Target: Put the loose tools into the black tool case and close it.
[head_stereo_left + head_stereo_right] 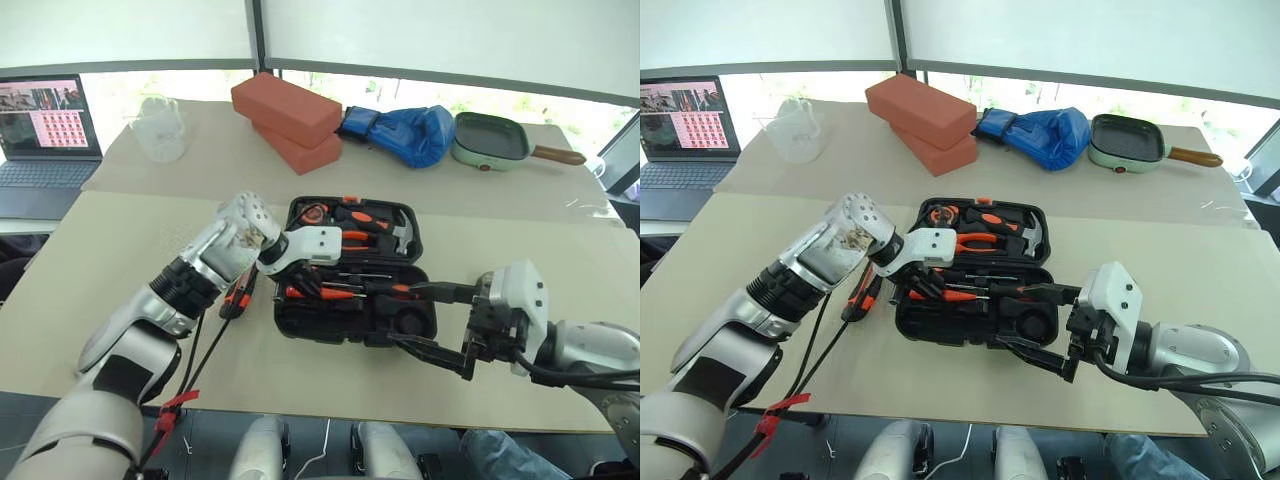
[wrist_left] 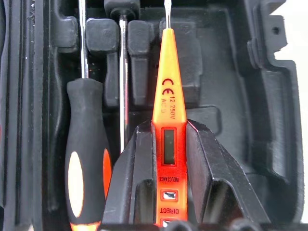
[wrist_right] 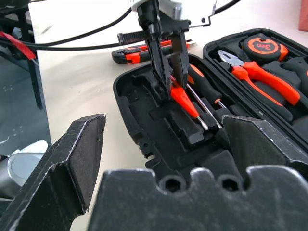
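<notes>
Black tool case (image 1: pixel 420 262), one moulded-plastic clamshell, lies open on the table (image 1: pixel 90 270), right under the left gripper (image 3: pixel 168 86). Its two black fingers pinch one slim orange tester screwdriver (image 2: pixel 168 120) over a shaped slot; one black-and-orange screwdriver (image 2: pixel 86 159) sits just beside. One orange-black utility knife (image 1: pixel 238 292) lies outside, left of the case. Near the case's front edge, the right gripper (image 1: pixel 425 322) is spread wide, empty.

Free table (image 1: pixel 120 260) left of open case (image 1: pixel 352 272)
</notes>
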Controlling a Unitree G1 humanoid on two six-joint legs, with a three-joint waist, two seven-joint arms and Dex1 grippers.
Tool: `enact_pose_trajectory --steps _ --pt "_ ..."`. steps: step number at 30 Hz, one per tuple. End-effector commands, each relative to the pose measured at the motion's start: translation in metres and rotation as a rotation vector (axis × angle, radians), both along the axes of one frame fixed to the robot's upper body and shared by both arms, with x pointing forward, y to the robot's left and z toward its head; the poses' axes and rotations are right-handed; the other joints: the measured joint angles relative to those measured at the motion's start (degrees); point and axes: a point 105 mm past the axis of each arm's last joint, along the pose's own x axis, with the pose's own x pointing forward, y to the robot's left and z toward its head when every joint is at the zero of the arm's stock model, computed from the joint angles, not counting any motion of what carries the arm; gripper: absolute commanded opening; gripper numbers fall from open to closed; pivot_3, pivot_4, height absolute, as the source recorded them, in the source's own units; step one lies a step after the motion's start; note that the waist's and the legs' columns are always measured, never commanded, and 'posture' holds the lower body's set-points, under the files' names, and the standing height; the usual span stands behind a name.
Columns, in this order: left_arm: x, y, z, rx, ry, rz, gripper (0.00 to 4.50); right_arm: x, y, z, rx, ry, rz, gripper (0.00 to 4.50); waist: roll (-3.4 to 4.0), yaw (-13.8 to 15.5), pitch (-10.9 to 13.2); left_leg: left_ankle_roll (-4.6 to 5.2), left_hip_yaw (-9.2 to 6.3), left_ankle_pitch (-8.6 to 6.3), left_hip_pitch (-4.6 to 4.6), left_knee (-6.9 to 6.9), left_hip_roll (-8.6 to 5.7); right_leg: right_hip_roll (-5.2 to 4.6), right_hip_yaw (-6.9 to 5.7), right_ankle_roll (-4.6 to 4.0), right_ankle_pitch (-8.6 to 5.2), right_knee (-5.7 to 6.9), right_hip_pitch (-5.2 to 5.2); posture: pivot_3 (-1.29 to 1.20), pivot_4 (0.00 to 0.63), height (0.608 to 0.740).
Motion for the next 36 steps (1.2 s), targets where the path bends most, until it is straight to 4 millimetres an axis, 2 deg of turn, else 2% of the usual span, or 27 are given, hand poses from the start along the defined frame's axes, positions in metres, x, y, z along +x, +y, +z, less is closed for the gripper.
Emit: enact_pose_trajectory --steps 1,7,9,10,13,17,20,23,25,26,29,36 --pt "0.003 0.001 -0.008 0.036 -0.027 -0.009 0.43 -0.004 0.003 0.011 0.012 -0.058 0.01 4.5 0.01 0.0 0.0 0.0 0.0 0.0 0.01 0.0 0.0 0.0 0.0 0.0 0.0 0.0 0.01 0.0 0.15 0.738" --pt "0.001 0.005 -0.011 0.049 0.003 -0.002 0.43 -0.004 0.002 0.012 0.011 -0.06 0.004 4.5 0.02 0.0 0.0 0.0 -0.02 0.0 0.05 0.02 0.0 -0.01 0.0 0.0 0.0 0.03 0.06 0.0 0.15 0.738" --pt "-0.002 0.004 -0.008 0.036 0.014 -0.006 1.43 -0.003 0.001 0.012 0.011 -0.06 0.002 4.5 0.02 0.0 0.0 0.0 -0.02 0.0 0.05 0.02 0.0 0.0 0.0 0.0 0.0 0.04 0.06 0.0 0.15 0.738" --pt "-0.003 0.003 0.001 0.005 0.027 0.006 1.66 -0.003 0.002 0.011 0.013 -0.059 0.002 4.5 0.02 0.0 0.0 0.0 -0.02 0.0 0.05 0.02 0.0 0.0 0.0 0.0 0.0 0.04 0.05 0.0 0.15 0.738" --pt "-0.01 0.005 0.026 -0.076 0.056 0.019 2.81 -0.002 0.002 0.011 0.021 -0.051 0.0 4.5 0.01 -0.1 0.0 0.0 -0.02 0.0 0.0 0.02 0.01 0.0 0.01 0.0 0.0 0.06 -0.01 0.0 0.15 0.738" --pt "-0.019 0.018 0.05 -0.172 0.088 0.042 2.81 -0.001 0.0 0.009 0.021 -0.043 -0.008 4.5 0.02 -0.4 0.0 0.0 -0.02 0.0 0.01 0.01 0.07 0.05 0.03 -0.01 0.0 0.08 -0.03 0.0 0.15 0.738" --pt "-0.019 0.027 0.056 -0.257 0.063 0.068 2.81 0.0 -0.002 0.009 0.019 -0.04 -0.013 4.5 0.04 -0.3 0.0 0.0 -0.03 0.0 0.03 0.01 0.1 0.02 0.03 -0.01 0.0 0.07 -0.01 0.0 0.15 0.738" --pt "-0.015 0.033 0.053 -0.372 0.033 0.086 2.15 0.001 -0.003 0.008 0.017 -0.037 -0.017 4.5 0.05 -0.2 0.0 0.0 -0.03 0.0 0.06 0.01 0.1 0.0 0.03 0.0 0.0 0.07 0.02 0.0 0.15 0.738" --pt "-0.014 0.036 0.043 -0.429 0.013 0.087 1.57 0.001 -0.003 0.008 0.013 -0.034 -0.018 4.5 0.06 -0.1 0.0 0.0 -0.03 0.0 0.06 0.03 0.1 -0.03 0.02 0.0 0.0 0.07 0.04 0.0 0.15 0.738" --pt "-0.012 0.037 0.036 -0.439 -0.018 0.086 1.07 0.002 -0.004 0.008 0.011 -0.034 -0.018 4.5 0.05 0.0 0.0 0.0 -0.03 0.0 0.05 0.04 0.1 -0.04 0.02 0.0 0.0 0.07 0.03 0.0 0.15 0.738" --pt "-0.007 0.036 0.018 -0.476 -0.076 0.084 0.03 0.003 -0.005 0.008 0.006 -0.032 -0.018 4.5 0.05 0.1 0.0 0.0 -0.03 0.0 0.05 0.06 0.08 -0.06 0.0 0.01 0.01 0.06 0.05 0.0 0.15 0.738" --pt "0.006 0.027 0.004 -0.576 -0.13 0.14 0.03 0.003 -0.007 0.008 0.001 -0.024 -0.014 4.5 0.05 0.0 0.0 0.0 -0.03 0.0 0.04 0.07 0.06 -0.05 0.0 0.01 0.02 0.07 0.06 0.0 0.15 0.738"
